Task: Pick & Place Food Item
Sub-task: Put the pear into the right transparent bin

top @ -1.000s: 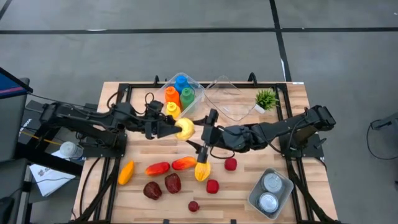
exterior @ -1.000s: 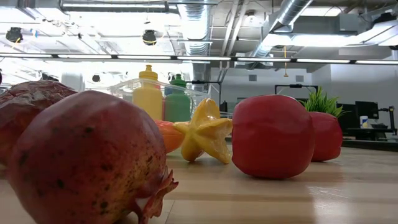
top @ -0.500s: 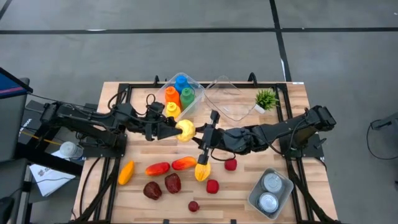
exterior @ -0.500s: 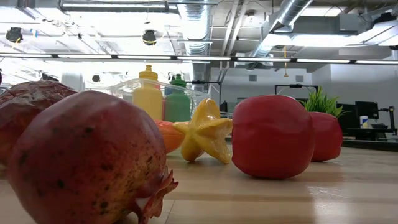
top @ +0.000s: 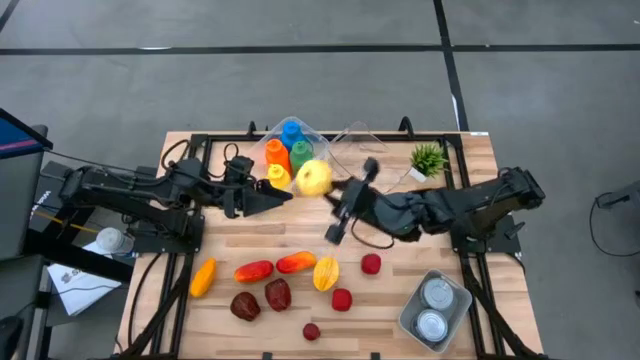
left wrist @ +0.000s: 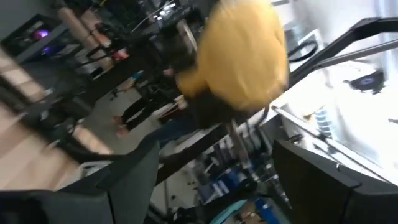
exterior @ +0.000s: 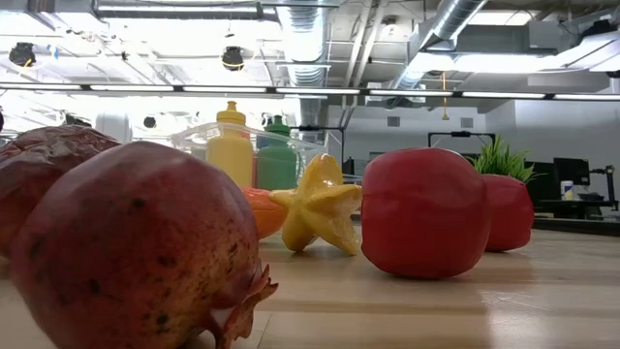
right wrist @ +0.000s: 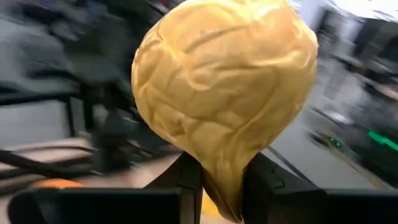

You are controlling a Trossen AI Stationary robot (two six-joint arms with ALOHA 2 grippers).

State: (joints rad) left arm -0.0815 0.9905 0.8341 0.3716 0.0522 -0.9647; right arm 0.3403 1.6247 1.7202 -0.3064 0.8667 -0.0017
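**Now the yellow fruit rides with the right arm**

Now the yellow fruit [top: 313, 178] is up off the counter [top: 470, 240], hanging just in front of the tub of coloured bottles [top: 289, 150] at the far edge. The right gripper [top: 340, 195] has it, and the right wrist view shows the jaws pinched tight on the narrow tail of that wrinkled fruit [right wrist: 224, 99], the fat body bulging above them. The left gripper [top: 282, 196] sits just beside, on the fruit's other side, jaws spread apart and gripping nothing; in its own wrist view the yellow fruit [left wrist: 239, 56] floats clear ahead of the two dark fingers [left wrist: 124, 180].

Down on the counter, a line of produce lies nearer the front edge: an orange piece [top: 203, 277], two red-orange peppers [top: 253, 270], a starfruit [top: 326, 272], two pomegranates [top: 278, 294] and small red fruits [top: 371, 263]. A clear empty container [top: 362, 160] stands beside the bottle tub, a small green plant [top: 428, 158] next to it. Two tins sit in a tray [top: 433, 308] at the right front corner. From the low view, a pomegranate [exterior: 136, 242] fills the foreground, the starfruit [exterior: 320, 208] and a red fruit [exterior: 423, 211] behind it.
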